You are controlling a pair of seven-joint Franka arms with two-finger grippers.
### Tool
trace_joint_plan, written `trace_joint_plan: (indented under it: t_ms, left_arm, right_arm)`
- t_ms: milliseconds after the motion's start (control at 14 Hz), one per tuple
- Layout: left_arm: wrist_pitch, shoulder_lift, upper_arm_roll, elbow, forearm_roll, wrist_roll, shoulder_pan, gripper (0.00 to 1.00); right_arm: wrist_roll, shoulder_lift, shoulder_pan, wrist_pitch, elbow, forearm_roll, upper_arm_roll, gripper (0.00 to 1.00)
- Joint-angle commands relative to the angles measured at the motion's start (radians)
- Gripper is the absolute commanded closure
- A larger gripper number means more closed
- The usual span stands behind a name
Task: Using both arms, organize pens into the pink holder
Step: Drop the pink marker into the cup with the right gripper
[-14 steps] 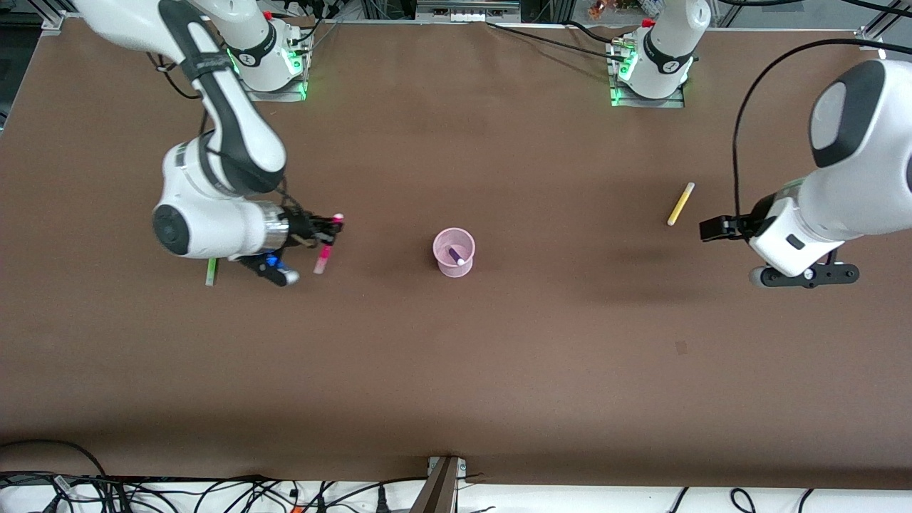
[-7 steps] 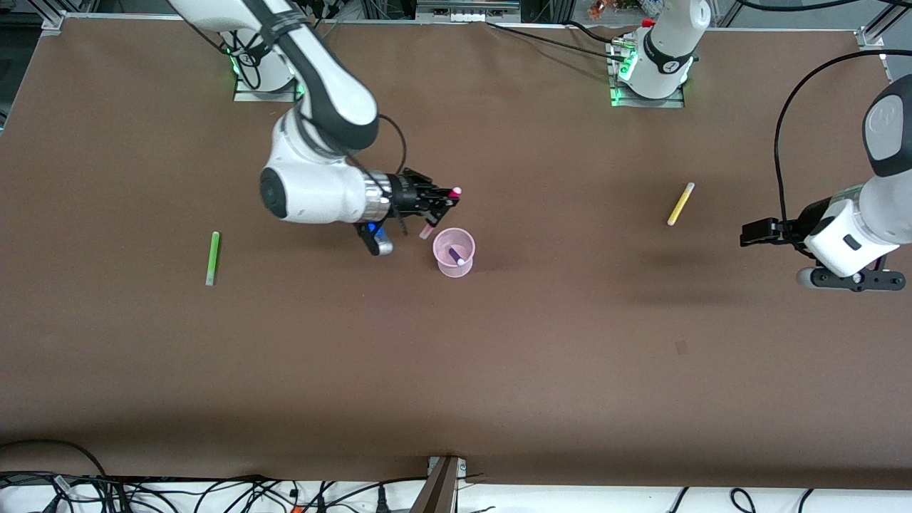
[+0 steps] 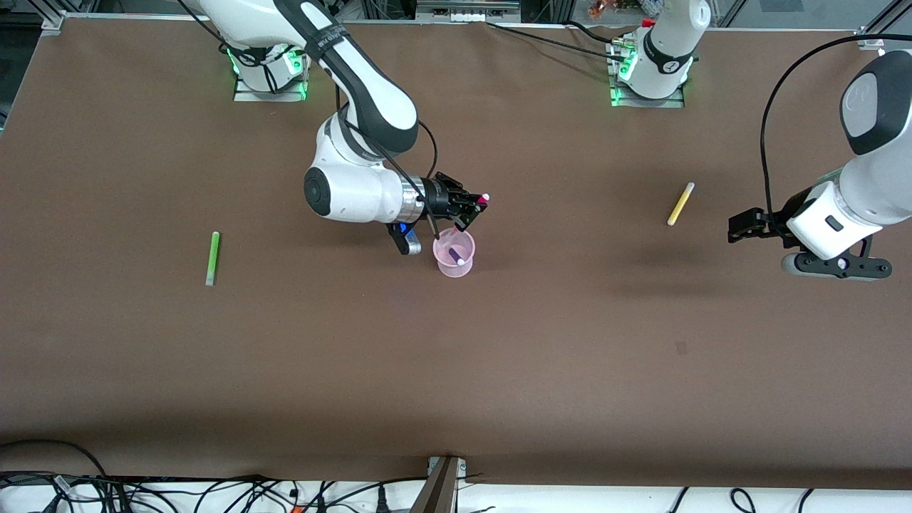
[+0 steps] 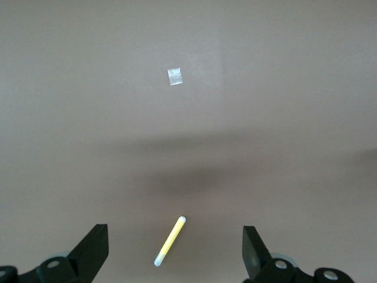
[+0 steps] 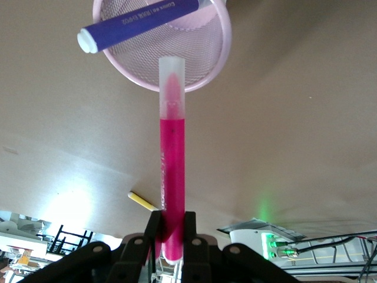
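Note:
My right gripper (image 3: 468, 210) is shut on the magenta pen (image 3: 480, 203) and holds it just over the rim of the pink holder (image 3: 467, 265). In the right wrist view the magenta pen (image 5: 171, 165) points from my right gripper (image 5: 171, 227) at the holder's rim (image 5: 219, 56). The dark purple pen (image 3: 456, 254) leans inside the holder and also shows in the right wrist view (image 5: 138, 20). The yellow pen (image 3: 680, 204) lies on the table toward the left arm's end. My left gripper (image 3: 735, 228) is open and empty in the air beside it. In the left wrist view the yellow pen (image 4: 171, 240) lies between the fingers (image 4: 93, 250) of my left gripper (image 4: 174, 259). The lime green pen (image 3: 212, 258) lies toward the right arm's end.
The brown table (image 3: 570, 356) has a small pale mark (image 4: 175, 76) on it. Cables lie along the edge nearest the front camera (image 3: 214, 491). The arm bases (image 3: 652, 64) stand at the farthest edge.
My right arm carried the magenta pen from near the green pen to over the pink holder. My left arm shifted a little over its end of the table.

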Motion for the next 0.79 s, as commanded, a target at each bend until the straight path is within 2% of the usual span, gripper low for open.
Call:
trace_joint_plan:
  t_ms: [0, 214, 571, 643, 714]
  left_arm:
    - [0.012, -0.011, 0.002, -0.008, -0.014, 0.007, -0.005, 0.00]
    - [0.010, -0.011, 0.003, -0.014, -0.010, 0.008, -0.005, 0.00]
    - [0.010, -0.011, 0.003, -0.013, -0.010, 0.007, -0.006, 0.00]
    - [0.010, -0.011, 0.003, -0.013, -0.010, 0.007, -0.006, 0.00]
    - [0.010, -0.011, 0.003, -0.013, -0.010, 0.007, -0.006, 0.00]
  right_arm:
    - [0.004, 0.043, 0.031, 0.021, 0.038, 0.006, -0.009, 1.00]
    - [0.001, 0.079, 0.031, 0.021, 0.072, -0.040, -0.011, 1.00]
    - [-0.009, 0.086, 0.003, 0.012, 0.084, -0.124, -0.015, 0.90]
    - [-0.010, 0.086, 0.002, 0.010, 0.087, -0.140, -0.015, 0.81]
    - [-0.010, 0.092, -0.009, -0.003, 0.103, -0.147, -0.015, 0.59]
